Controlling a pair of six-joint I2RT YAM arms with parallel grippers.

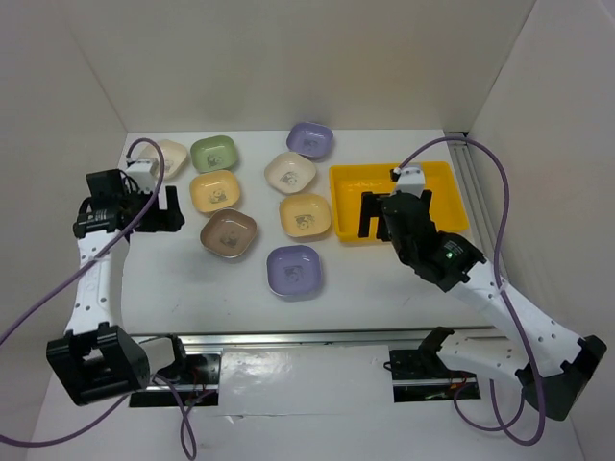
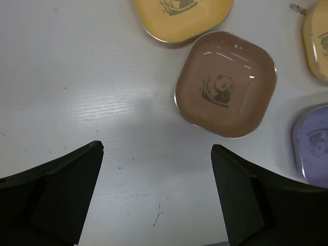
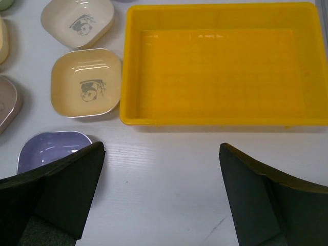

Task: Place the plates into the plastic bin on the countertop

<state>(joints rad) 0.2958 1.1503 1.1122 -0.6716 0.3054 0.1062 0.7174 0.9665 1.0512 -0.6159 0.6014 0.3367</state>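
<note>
Gaping wide and empty-handed at left gripper [image 2: 157, 148] and right gripper [image 3: 161, 147] alike; beyond, eight plates [image 1: 293, 271] loose on countertop [image 1: 192, 288], left of bin [image 3: 220, 119]; nothing in bin; not begun, all eight to go.

Eight plates [image 1: 229, 233] are sitting in a loose cluster mid-countertop [image 1: 192, 298], all left of the plastic bin [image 1: 354, 179], which is lying twd the right side. One plate [image 1: 306, 213] is lying just beside the bin's left wall, w/ the rearmost plate [image 1: 309, 140] sitting behind it & the frontmost plate [image 1: 294, 272] sitting before it.
</note>
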